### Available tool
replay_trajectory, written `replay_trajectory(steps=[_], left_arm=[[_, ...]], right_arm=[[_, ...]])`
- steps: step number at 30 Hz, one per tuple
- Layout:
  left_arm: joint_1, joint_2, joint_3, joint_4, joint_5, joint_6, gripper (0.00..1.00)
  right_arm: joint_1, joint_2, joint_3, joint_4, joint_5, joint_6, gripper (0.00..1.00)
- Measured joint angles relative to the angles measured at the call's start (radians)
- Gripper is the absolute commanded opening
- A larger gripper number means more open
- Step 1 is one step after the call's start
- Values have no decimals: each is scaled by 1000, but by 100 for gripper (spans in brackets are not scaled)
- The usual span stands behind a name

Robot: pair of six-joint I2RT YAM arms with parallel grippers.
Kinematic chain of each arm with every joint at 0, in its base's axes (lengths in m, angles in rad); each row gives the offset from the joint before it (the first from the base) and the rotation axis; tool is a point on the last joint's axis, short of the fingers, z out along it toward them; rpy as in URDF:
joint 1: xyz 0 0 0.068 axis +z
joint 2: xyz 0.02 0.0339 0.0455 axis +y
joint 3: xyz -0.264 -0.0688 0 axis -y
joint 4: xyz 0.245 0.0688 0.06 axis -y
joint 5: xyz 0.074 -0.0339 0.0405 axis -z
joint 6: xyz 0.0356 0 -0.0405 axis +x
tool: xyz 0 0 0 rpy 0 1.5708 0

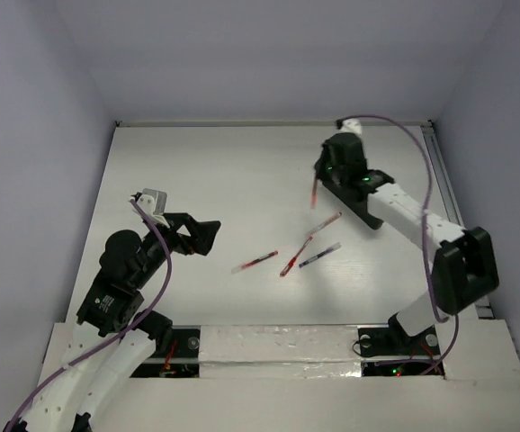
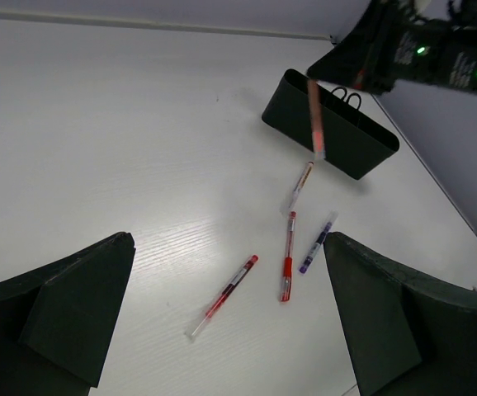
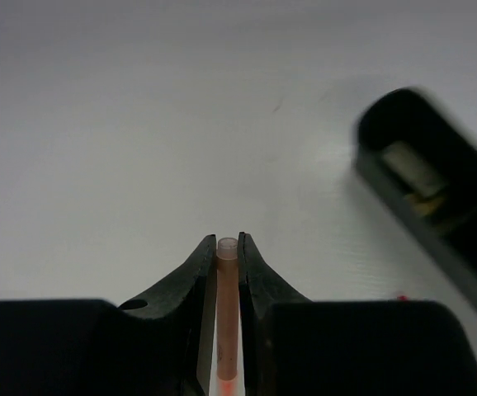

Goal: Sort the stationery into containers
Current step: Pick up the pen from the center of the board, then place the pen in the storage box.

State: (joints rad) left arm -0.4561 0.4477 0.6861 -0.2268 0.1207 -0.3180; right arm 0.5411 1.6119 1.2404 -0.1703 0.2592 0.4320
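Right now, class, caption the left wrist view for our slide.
Right gripper holds red pen by the black tray; four pens lie loose.

Both arms are built of white tubular links and matte black joint housings. A purple cable (image 1: 164, 261) runs along the left arm (image 1: 121, 270). Another purple cable (image 1: 428, 175) loops over the right arm (image 1: 404, 211), which has green lights (image 1: 365, 180) glowing at its 11 o'clock end. The left gripper (image 2: 229, 247) has wedge-shaped black fingers (image 2: 73, 313).
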Motion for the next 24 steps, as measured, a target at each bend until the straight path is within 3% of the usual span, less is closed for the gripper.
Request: replay_trajectory(steps=[5, 11, 24], left_arm=[[0, -1, 0, 0, 2, 0, 99], [0, -8, 0, 1, 2, 0, 99], [0, -21, -2, 2, 3, 0, 99]], right_arm=[[-235, -203, -73, 38, 64, -22, 0], [-386, -338, -120, 54, 154, -49, 0], [-444, -247, -177, 97, 315, -171, 0]])
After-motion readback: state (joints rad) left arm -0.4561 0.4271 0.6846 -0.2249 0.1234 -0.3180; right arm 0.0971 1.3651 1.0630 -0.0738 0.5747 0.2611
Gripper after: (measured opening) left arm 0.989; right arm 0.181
